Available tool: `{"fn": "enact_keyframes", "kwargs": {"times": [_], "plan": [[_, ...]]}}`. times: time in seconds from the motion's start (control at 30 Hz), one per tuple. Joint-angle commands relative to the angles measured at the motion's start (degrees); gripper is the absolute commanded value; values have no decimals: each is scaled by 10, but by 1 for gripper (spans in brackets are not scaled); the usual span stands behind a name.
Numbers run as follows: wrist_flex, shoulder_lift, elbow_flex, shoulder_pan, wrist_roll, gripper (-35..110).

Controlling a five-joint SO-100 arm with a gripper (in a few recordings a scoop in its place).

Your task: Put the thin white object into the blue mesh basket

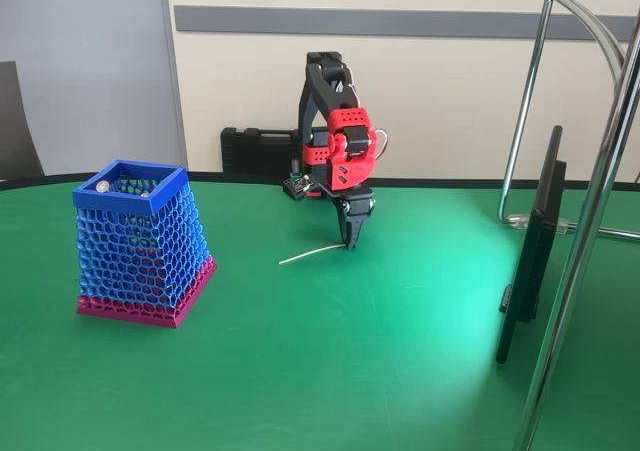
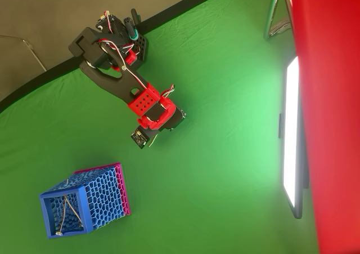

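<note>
Gripper (image 1: 351, 239): frame centre, tip lowered onto the table (image 1: 400, 371); jaws seemingly clenched on the strip.
Thin white object (image 1: 312, 253): extends left from the tip.
Blue mesh basket (image 1: 172, 181): left side, apart.

Fixed view: low, front-on, table-level. Overhead view: looks down. Both share blue mesh basket (image 1: 140, 246) (image 2: 84, 200).

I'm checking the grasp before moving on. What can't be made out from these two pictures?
- Jaws: in the fixed view the gripper points down at the thin white object; too small to tell whether it is clamped.
- In the overhead view the arm's red wrist covers the gripper and the strip's near end.
- Contents of the blue mesh basket: thin pale pieces inside in the overhead view, too small to identify.
</note>
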Motion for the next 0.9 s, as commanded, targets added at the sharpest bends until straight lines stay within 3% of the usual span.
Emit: {"fn": "enact_keyframes", "kwargs": {"times": [0.0,0.27,0.63,0.87], "plan": [[6,-2,-23,-2,4,11],[21,-11,-36,-1,-1,1],[25,81,-129,47,-47,1],[-84,157,-214,104,-6,1]]}}
